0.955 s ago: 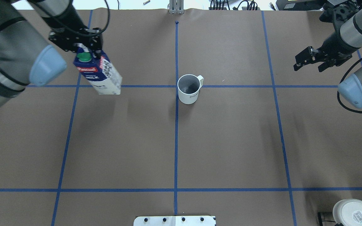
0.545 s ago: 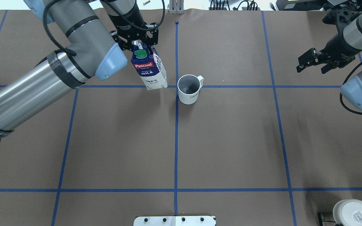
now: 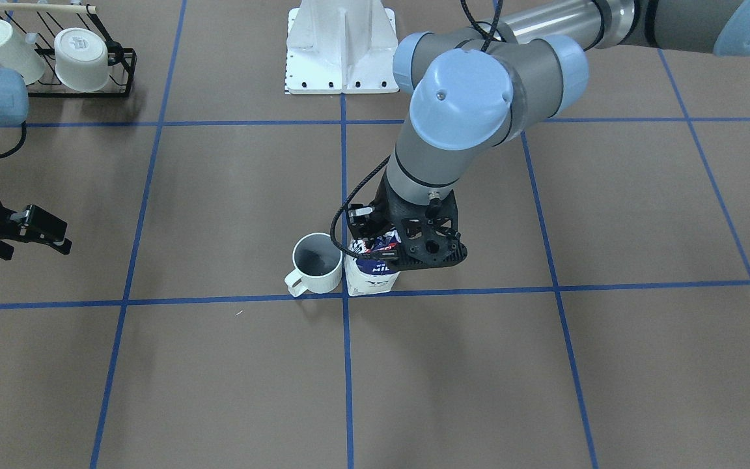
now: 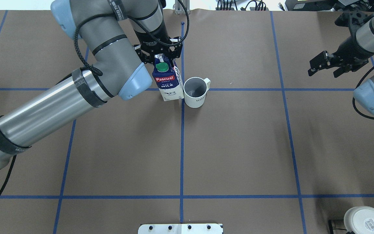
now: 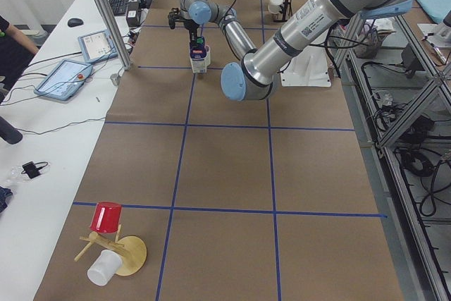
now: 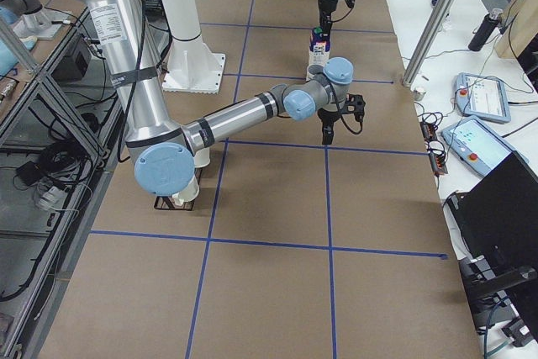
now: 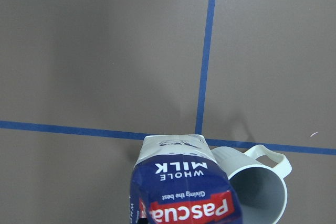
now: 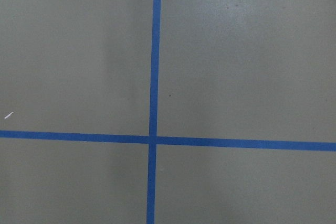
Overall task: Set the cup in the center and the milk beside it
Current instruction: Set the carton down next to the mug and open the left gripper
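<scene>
Left tool (image 4: 162,58) clamped on milk (image 4: 170,85) top; carton just beside cup (image 4: 196,92), which stands at center (image 7: 198,132). Right tool (image 4: 326,63) spread, empty, well apart. Risk: carton base nudges cup off center, or tips if released unseated.

Bright, even light from overhead, diffuse. No glare on the brown paper (image 4: 239,146), matte. Shadows soft and pale: a small one at the cup (image 4: 195,92), wide smudges under the arms. Left wrist view: milk (image 7: 184,198) very near, slightly soft. Right wrist view flat, grey-green cast. Side views wide-angle, stretched at edges
</scene>
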`<state>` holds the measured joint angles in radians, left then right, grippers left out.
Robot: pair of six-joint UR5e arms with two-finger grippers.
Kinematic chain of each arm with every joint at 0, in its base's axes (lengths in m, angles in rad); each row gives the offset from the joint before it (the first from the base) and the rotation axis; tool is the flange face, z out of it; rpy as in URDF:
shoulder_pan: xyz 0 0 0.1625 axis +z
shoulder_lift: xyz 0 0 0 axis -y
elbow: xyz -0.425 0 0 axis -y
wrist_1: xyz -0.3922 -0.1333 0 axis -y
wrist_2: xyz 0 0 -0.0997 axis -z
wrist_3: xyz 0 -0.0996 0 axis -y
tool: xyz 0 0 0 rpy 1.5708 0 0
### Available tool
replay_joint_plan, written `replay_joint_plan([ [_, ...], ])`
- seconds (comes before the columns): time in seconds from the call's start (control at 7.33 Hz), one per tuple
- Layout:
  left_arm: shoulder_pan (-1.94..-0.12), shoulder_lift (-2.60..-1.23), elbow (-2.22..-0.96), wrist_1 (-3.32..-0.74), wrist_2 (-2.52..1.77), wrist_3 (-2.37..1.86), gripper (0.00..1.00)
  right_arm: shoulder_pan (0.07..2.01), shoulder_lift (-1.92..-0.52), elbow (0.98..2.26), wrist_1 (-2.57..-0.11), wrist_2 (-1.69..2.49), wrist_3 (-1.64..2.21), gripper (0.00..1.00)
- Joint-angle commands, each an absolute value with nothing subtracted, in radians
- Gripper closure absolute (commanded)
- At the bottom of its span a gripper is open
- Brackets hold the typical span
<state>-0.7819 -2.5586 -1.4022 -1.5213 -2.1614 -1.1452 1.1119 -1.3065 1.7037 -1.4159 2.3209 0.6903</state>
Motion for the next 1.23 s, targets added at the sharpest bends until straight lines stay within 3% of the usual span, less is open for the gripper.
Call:
replay_joint_plan([
  [0.0, -0.772, -2.559, -1.404, -1.52, -2.14, -1.147, 0.96, 1.109, -1.305, 1.701, -1.417, 2.321, 0.69, 0.0],
  [0.14, -0.762, -2.554, -1.402, -1.52, -2.111, -1.147, 0.13, 1.108, -1.304, 1.7, -1.416, 2.321, 0.69, 0.0],
  [0.27, -0.732, -2.554, -1.404, -1.519, -2.064, -1.153, 0.05, 1.108, -1.302, 1.7, -1.417, 2.321, 0.69, 0.0],
  [0.82, -0.747, -2.537, -1.485, -1.505, -2.062, -1.158, 0.02, 1.111, -1.301, 1.707, -1.414, 2.327, 0.692, 0.0],
  [0.95, -0.79, -2.499, -1.565, -1.44, -2.065, -1.144, 0.02, 1.114, -1.299, 1.707, -1.387, 2.333, 0.69, 0.0],
  [1.09, -0.84, -2.373, -1.735, -1.381, -2.066, -1.053, 0.02, 1.129, -1.308, 1.709, -1.367, 2.333, 0.69, 0.0],
])
